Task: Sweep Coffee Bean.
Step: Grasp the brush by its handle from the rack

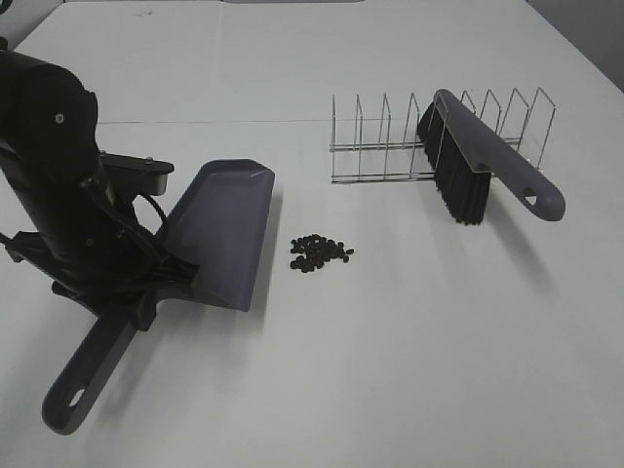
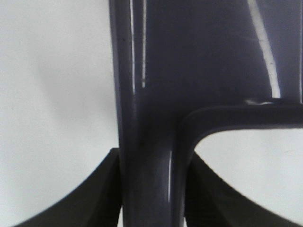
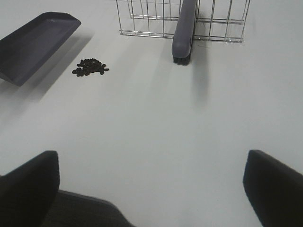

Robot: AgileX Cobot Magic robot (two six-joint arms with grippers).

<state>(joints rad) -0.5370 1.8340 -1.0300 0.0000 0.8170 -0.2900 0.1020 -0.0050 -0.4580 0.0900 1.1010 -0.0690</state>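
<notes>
A grey-purple dustpan (image 1: 222, 229) is held by its handle (image 1: 83, 375) in my left gripper (image 1: 146, 292). In the left wrist view the two fingers (image 2: 94, 198) press on either side of the handle (image 2: 151, 142). The pan tilts with its front lip low, just left of the coffee beans (image 1: 320, 253), a small dark cluster on the white table. The beans (image 3: 90, 66) and pan (image 3: 35, 42) also show in the right wrist view. My right gripper (image 3: 151, 189) is open and empty above bare table, well short of the beans. It is out of the exterior view.
A grey-purple brush with black bristles (image 1: 483, 161) leans in a wire rack (image 1: 390, 136) at the back right. It shows end-on in the right wrist view (image 3: 184, 28). The white table (image 1: 390, 370) stretches around them.
</notes>
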